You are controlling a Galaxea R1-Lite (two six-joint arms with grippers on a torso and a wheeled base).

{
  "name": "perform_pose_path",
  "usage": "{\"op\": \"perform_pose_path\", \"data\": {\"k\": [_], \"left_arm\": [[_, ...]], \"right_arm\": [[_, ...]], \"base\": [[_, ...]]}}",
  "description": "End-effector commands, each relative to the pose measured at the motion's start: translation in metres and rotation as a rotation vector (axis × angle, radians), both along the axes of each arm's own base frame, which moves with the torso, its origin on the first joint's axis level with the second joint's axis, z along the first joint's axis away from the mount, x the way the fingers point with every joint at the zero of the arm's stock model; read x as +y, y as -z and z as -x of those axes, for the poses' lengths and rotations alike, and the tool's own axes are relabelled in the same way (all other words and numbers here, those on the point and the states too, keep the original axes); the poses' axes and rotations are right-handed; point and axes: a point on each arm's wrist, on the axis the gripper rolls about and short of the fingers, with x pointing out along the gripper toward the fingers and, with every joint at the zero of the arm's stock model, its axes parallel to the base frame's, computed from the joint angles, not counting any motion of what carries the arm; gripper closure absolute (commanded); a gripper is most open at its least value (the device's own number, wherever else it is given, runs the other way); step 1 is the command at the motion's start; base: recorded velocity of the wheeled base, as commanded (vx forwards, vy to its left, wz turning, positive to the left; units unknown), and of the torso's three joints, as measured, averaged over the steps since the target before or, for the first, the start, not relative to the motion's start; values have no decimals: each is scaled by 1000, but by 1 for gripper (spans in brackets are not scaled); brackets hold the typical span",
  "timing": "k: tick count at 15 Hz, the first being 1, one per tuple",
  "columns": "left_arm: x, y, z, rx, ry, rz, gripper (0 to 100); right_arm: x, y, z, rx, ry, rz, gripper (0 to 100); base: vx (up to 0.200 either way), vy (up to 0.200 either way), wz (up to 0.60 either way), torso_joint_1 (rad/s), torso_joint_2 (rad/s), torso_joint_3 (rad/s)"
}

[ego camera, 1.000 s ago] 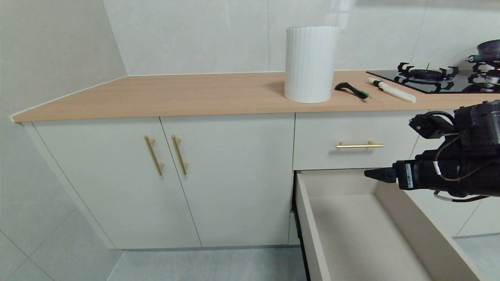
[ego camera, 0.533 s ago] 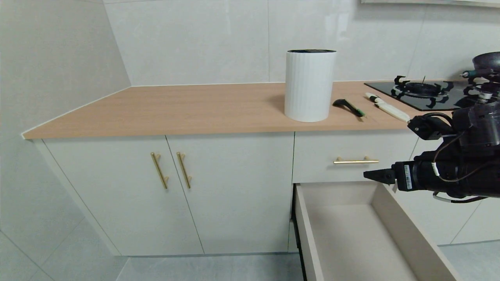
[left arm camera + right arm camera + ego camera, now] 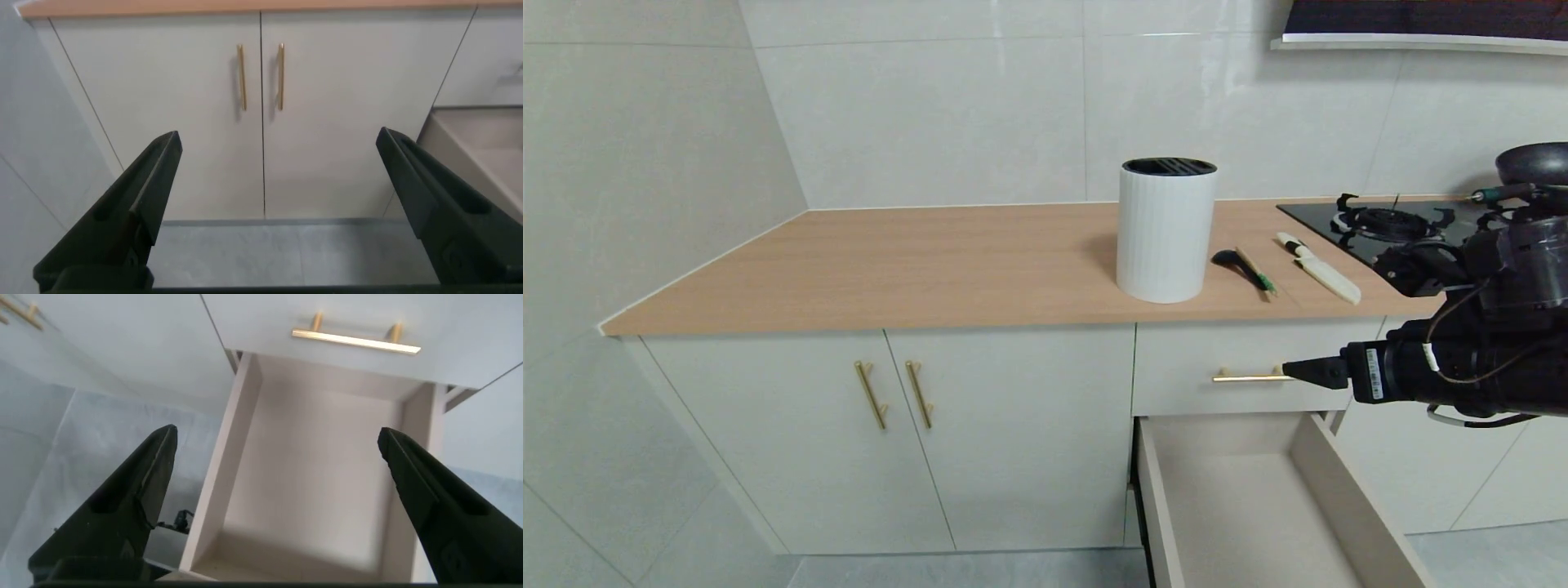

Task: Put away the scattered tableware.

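Wooden surface (image 3: 931, 261): black spoon (image 3: 1245, 269) and white knife (image 3: 1319, 268) lie just beside the white utensil holder (image 3: 1165, 237); right jaws, spread wide, hang well apart, below it.

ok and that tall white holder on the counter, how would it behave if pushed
The white holder stands upright and is taller than it is wide, so a push near its top would probably tip it; a low push should slide it along the counter. Its ribbed wall likely gives fair grip.
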Motion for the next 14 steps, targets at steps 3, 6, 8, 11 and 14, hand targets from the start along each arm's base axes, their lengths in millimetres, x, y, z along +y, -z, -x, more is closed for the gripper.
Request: {"op": "perform_pose_path", "data": {"k": [3,6,8,11,14], "left_arm": [[0,0,0,0,-1,0,0],[0,0,0,0,-1,0,0],[0,0,0,0,-1,0,0],[0,0,0,0,-1,0,0],[0,0,0,0,-1,-1,0]], "right_arm": [[0,1,-1,3,1,0,0],[1,4,-11,-35,43,16,0],[-4,-1,-30,-102,69,27,0],[-13,-3,-93,-51,149,66,0],[-10,13,-147,9,246,140,0]], "base": [[0,0,0,180,-479,-303],[0,0,0,186,-445,-272],[0,0,0,68,-149,-88],[0,0,0,12,-19,-14],[0,0,0,0,0,0]]}}
